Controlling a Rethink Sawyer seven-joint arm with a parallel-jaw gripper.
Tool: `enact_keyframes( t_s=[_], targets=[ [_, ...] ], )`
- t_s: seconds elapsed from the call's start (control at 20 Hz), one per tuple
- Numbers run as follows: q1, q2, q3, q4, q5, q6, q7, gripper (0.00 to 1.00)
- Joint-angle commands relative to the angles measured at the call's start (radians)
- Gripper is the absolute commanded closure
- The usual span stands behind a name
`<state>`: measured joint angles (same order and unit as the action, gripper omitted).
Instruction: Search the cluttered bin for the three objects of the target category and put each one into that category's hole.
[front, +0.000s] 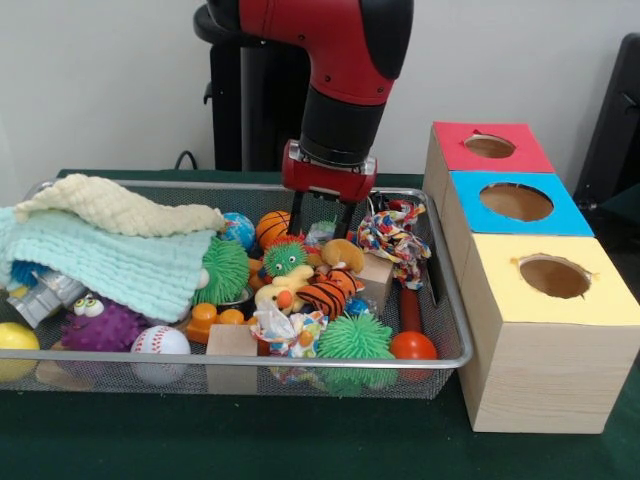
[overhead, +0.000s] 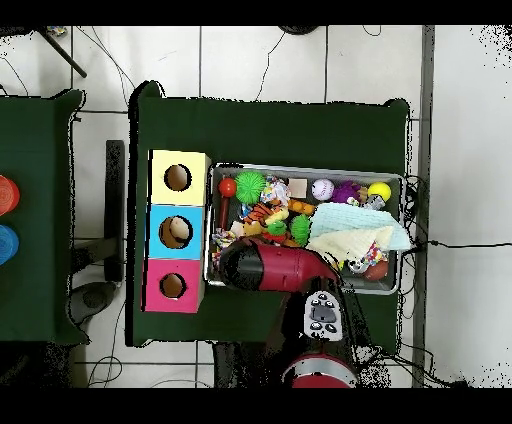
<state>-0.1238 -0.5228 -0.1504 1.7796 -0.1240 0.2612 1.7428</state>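
My gripper (front: 322, 218) hangs open over the back middle of the wire bin (front: 300, 362), fingertips just above the toys and nothing between them. Below and around it lie an orange basketball (front: 272, 228), a green spiky toy with eyes (front: 287, 257), a tiger-striped toy (front: 325, 293) and a knotted rope toy (front: 392, 238). To the right stand three wooden boxes with holes: red (front: 490, 147), blue (front: 515, 202) and yellow (front: 553, 277). In the overhead view the red arm (overhead: 275, 268) hides the gripper; the bin's rim (overhead: 300, 167) lies beside the yellow box (overhead: 178, 178).
A mint towel (front: 110, 260) and a cream cloth (front: 115, 208) cover the bin's left part. Near the front lie a baseball (front: 160, 342), a purple spiky toy (front: 100, 325), a yellow ball (front: 15, 337), a wooden block (front: 232, 342), a green spiky ball (front: 355, 338) and a red ball (front: 413, 345).
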Motion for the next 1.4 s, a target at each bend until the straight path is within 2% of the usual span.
enact_keyframes(
  t_s=[0.05,0.65,1.15,1.4],
  targets=[
    [-0.079,0.017,0.181,0.057,-0.039,0.087,-0.003,0.0],
    [-0.099,0.021,0.219,0.053,-0.066,0.105,0.004,0.0],
    [-0.043,0.005,0.137,0.028,-0.109,0.093,0.033,0.0],
    [-0.051,-0.021,0.125,0.063,-0.126,0.107,0.035,0.0]
  ],
)
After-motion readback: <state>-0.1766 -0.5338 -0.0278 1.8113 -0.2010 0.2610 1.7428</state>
